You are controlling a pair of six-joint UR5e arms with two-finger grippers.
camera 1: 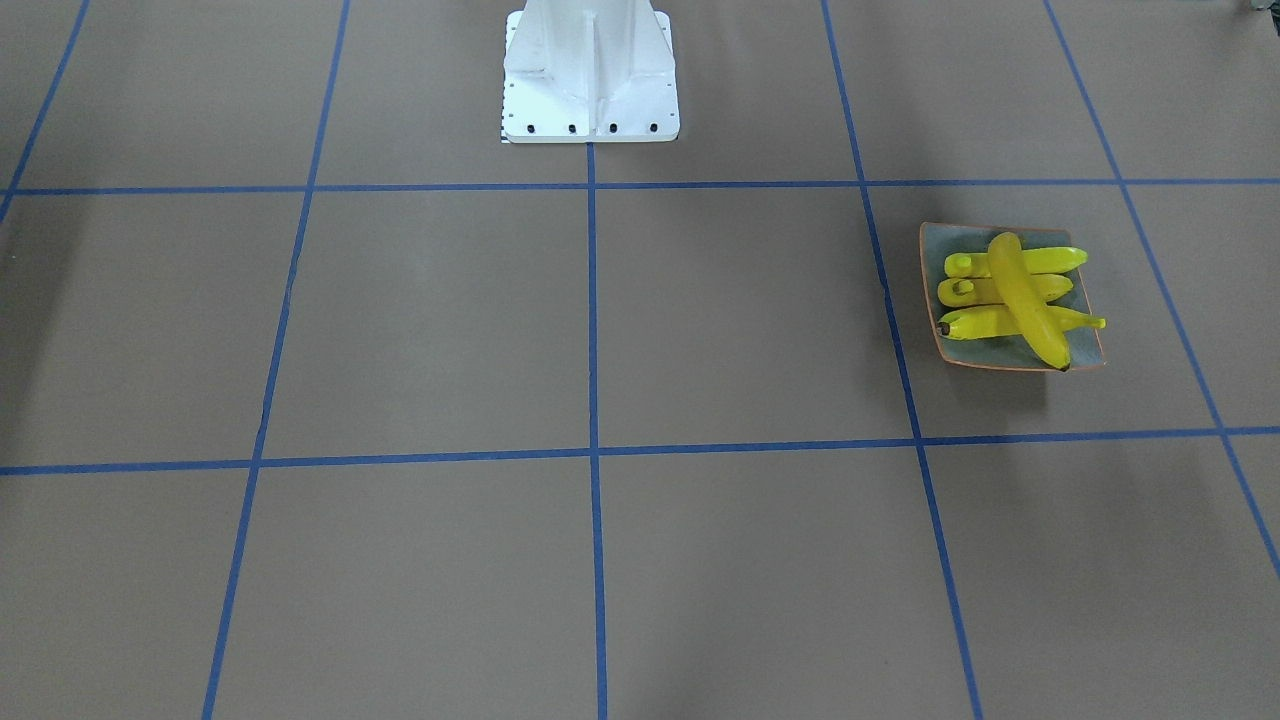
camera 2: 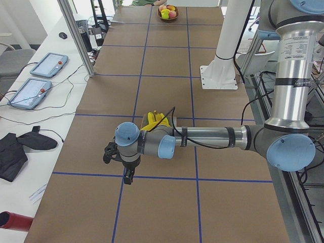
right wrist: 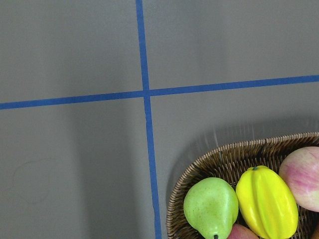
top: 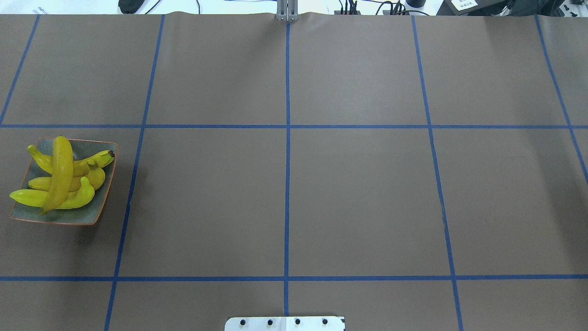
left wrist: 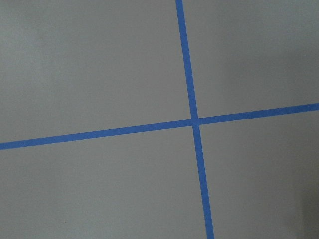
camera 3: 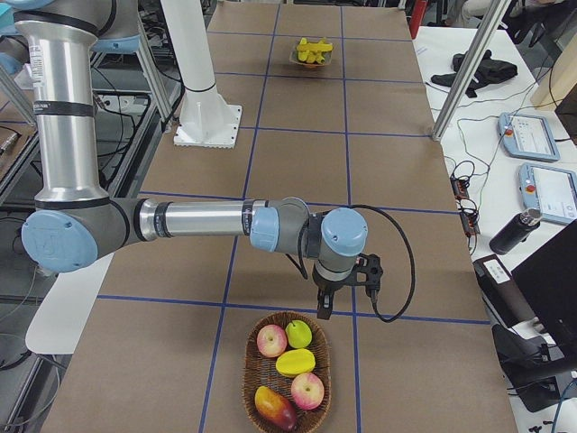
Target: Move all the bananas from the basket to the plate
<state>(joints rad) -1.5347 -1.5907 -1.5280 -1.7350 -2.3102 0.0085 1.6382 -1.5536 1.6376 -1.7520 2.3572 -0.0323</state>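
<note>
Four bananas (top: 59,174) lay piled on the plate (top: 98,204) toward the left end of the table (top: 358,184), three side by side and one across them. They were near the left gripper (camera 2: 126,176), which hung fingers-down over a tape crossing (left wrist: 194,121), and well apart from the right gripper (camera 3: 325,305), which hung just beside the wicker basket (camera 3: 247,359) of other fruit at the opposite end. The left arm (camera 2: 212,136) and the right arm (camera 3: 198,219) each reached out with forearm roughly level and wrist turned down; the right gripper stood wide open, the left one stood open too, though how far could not be told, and both held nothing.
</note>
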